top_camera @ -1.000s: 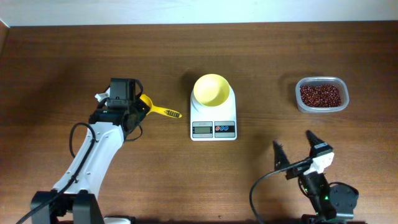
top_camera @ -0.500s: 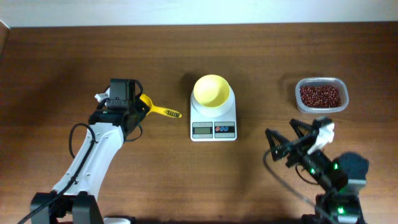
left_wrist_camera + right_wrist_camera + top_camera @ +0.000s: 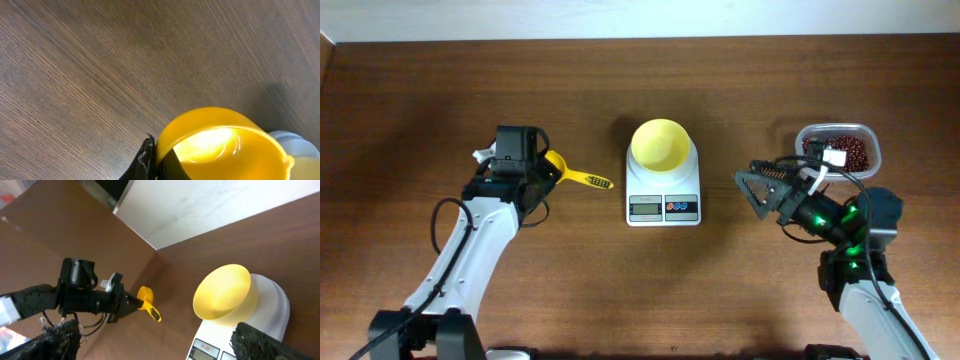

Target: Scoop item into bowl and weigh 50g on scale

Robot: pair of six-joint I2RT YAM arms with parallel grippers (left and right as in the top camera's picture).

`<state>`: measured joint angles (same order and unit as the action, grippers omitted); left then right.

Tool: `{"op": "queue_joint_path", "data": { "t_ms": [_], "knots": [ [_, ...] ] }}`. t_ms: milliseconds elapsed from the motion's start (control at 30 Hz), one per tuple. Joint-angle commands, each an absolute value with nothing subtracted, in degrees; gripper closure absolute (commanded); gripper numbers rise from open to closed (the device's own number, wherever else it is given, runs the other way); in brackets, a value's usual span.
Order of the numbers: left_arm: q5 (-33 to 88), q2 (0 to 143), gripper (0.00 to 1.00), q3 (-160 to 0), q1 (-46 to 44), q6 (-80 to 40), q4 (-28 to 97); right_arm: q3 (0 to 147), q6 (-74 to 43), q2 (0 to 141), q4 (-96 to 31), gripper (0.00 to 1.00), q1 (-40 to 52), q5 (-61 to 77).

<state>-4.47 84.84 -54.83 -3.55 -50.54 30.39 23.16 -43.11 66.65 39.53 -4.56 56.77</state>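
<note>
A pale yellow bowl (image 3: 660, 143) (image 3: 222, 292) sits empty on the white scale (image 3: 663, 195) (image 3: 272, 312) at mid-table. Dark red-brown beans (image 3: 850, 150) fill a clear container (image 3: 868, 152) at the right, partly behind my right arm. My left gripper (image 3: 542, 172) (image 3: 160, 165) is shut on the cup rim of a yellow scoop (image 3: 575, 176) (image 3: 225, 145) (image 3: 148, 303), left of the scale. The scoop's handle points toward the scale. My right gripper (image 3: 752, 180) (image 3: 162, 345) hangs open and empty between scale and container, facing left.
The brown wooden table (image 3: 720, 290) spreads all around. A white wall edge runs along the far side (image 3: 640, 20). My left arm (image 3: 470, 250) reaches in from the near left corner.
My right arm has lifted from the near right edge and swung to beside the bean container, its open gripper now facing left toward the scale. The left arm and scoop have stayed put.
</note>
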Motion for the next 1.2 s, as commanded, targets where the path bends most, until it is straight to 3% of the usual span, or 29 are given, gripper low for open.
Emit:
{"op": "queue_joint_path", "data": {
  "t_ms": [0, 167, 333, 533, 633, 933, 1167],
  "knots": [
    [1.2, 84.2, 1.0, -55.1, -3.6, -50.9, 30.4, 25.0, -43.5, 66.9, 40.9, 0.01, 1.3, 55.8],
    [12.6, 84.2, 1.0, -55.1, -3.6, -50.9, 28.9, 26.1, -42.0, 67.7, 40.7, 0.0, 12.7, 48.4],
    [26.2, 84.2, 1.0, -55.1, -3.8, -50.9, 27.4, 26.1, -42.1, 76.7, 41.4, 0.08, 21.3, 35.2],
    [20.1, 84.2, 1.0, -55.1, -11.4, -50.9, 25.9, 26.1, -42.5, 79.8, 44.8, 0.15, 30.5, 23.9],
    [14.9, 84.2, 1.0, -55.1, -15.6, -50.9, 24.4, 26.1, -42.5, 79.8, 44.8, 0.25, 33.7, 18.1],
    [12.4, 84.2, 1.0, -55.1, -18.0, -50.9, 23.0, 26.1, -42.9, 79.9, 43.9, 0.46, 34.1, 17.3],
    [15.4, 84.2, 1.0, -55.1, -18.2, -50.9, 23.0, 26.1, -47.5, 79.9, 42.0, 0.51, 34.1, 18.7]
  ]
}}
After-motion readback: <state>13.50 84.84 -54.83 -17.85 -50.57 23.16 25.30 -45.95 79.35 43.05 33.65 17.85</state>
